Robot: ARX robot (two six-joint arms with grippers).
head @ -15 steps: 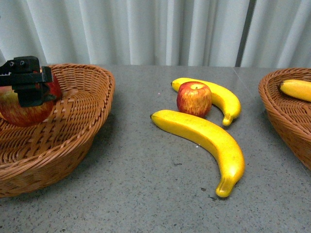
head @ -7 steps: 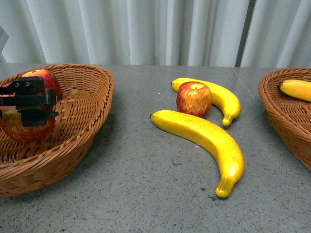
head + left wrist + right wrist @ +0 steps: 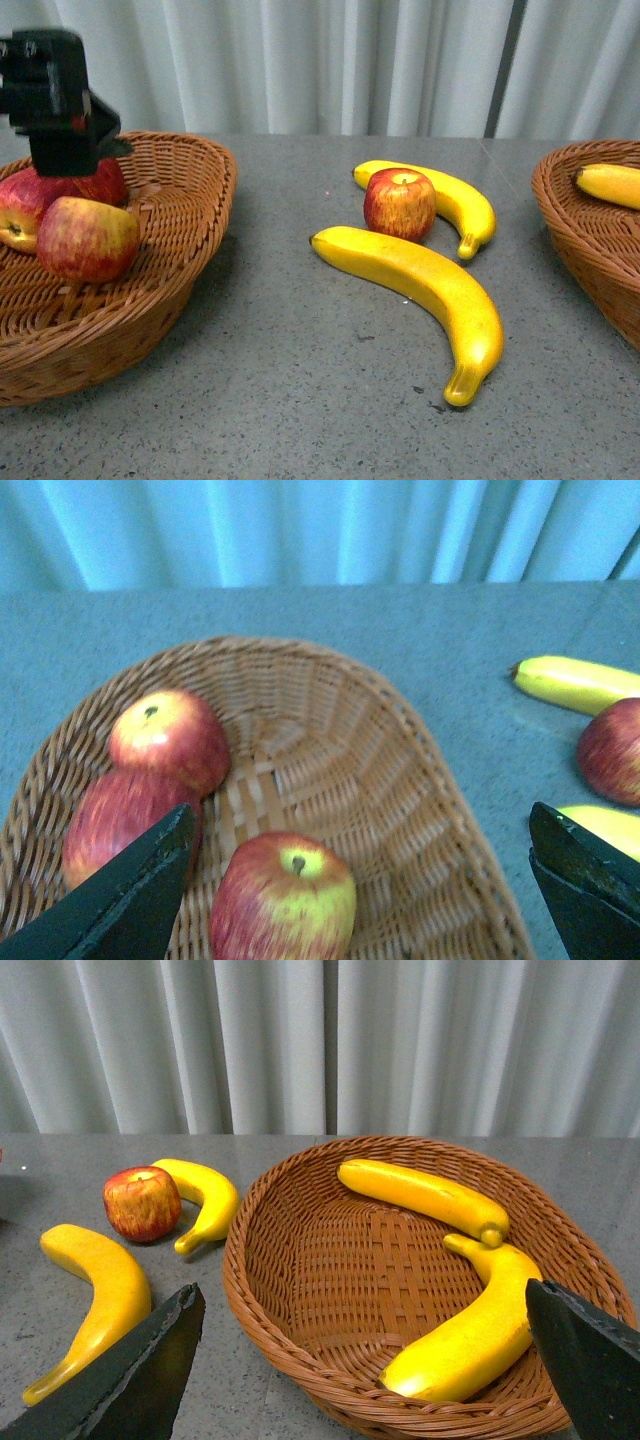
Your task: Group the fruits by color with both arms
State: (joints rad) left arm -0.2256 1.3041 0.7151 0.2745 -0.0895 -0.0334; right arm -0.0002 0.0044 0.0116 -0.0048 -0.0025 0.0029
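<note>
My left gripper [image 3: 68, 150] is open and empty, raised above the left wicker basket [image 3: 190, 215]. Three red apples lie in that basket: one in front [image 3: 88, 238] and two behind it [image 3: 25, 205] [image 3: 108, 182]. In the left wrist view the open gripper [image 3: 358, 820] is above the front apple [image 3: 283, 900]. A fourth apple [image 3: 399, 203] stands on the table between a rear banana [image 3: 455, 198] and a front banana [image 3: 425, 290]. My right gripper [image 3: 362, 1300] is open and empty over the right basket [image 3: 300, 1360], which holds two bananas [image 3: 420, 1195] [image 3: 470, 1335]. It does not show in the front view.
The right basket [image 3: 575, 235] shows at the front view's right edge with a banana [image 3: 610, 183] in it. Both baskets stand on a grey table [image 3: 300, 380]. White curtains hang behind the table.
My left gripper has let go of an apple, which now lies at the front of the left basket. The gripper has risen above the basket. The table fruits have not moved.
</note>
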